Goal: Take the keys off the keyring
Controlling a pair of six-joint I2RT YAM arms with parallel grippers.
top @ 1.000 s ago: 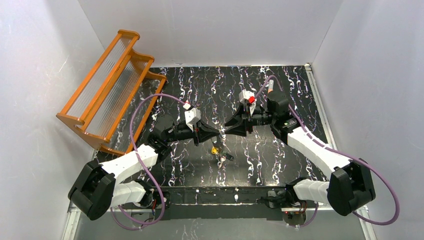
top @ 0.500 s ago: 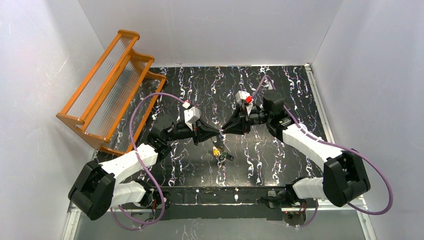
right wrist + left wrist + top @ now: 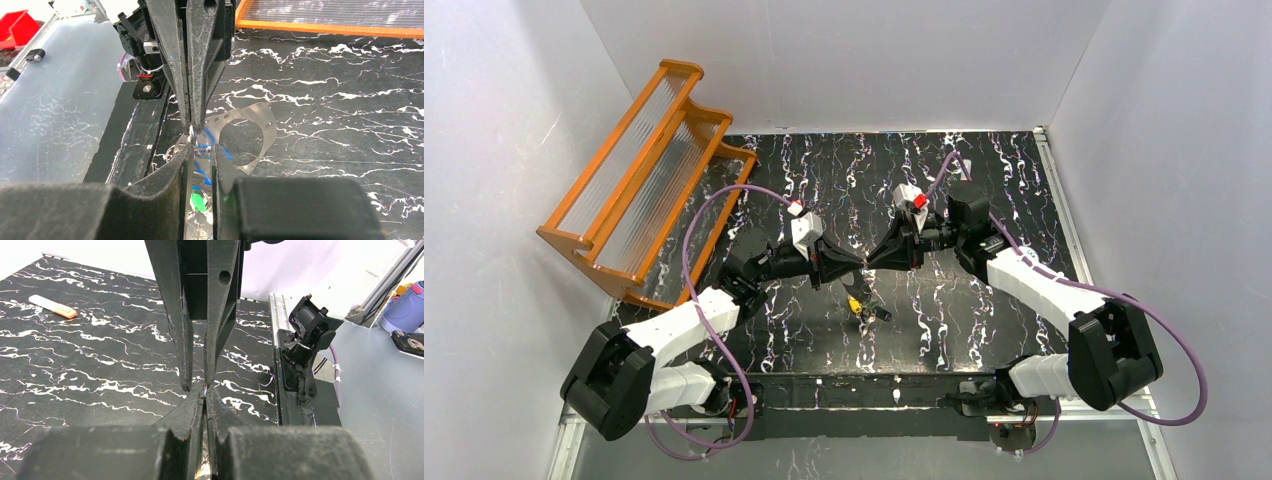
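My left gripper [image 3: 860, 263] hovers above the middle of the black table, shut on the edge of the keyring [image 3: 268, 134], a flat grey oval loop that juts out to one side of its fingertips. The keys [image 3: 864, 306] hang in a bunch below; one has a yellow head. In the right wrist view a blue-headed key [image 3: 200, 168] and a green-headed key [image 3: 199, 202] dangle under the jaws. My right gripper [image 3: 873, 262] meets the left tip to tip. Its jaws stand narrowly open around the small wire rings, with a gap still showing.
An orange slatted rack [image 3: 649, 170] leans at the back left. A small orange-and-white tube [image 3: 52, 306] lies on the table. The table's metal edge rail [image 3: 278, 340] and a clamped mount [image 3: 305, 350] are close by, with a blue bottle [image 3: 402, 307] beyond.
My right gripper has stayed close to the left gripper's tip, and its jaws have narrowed. The left arm and the hanging keys have hardly moved.
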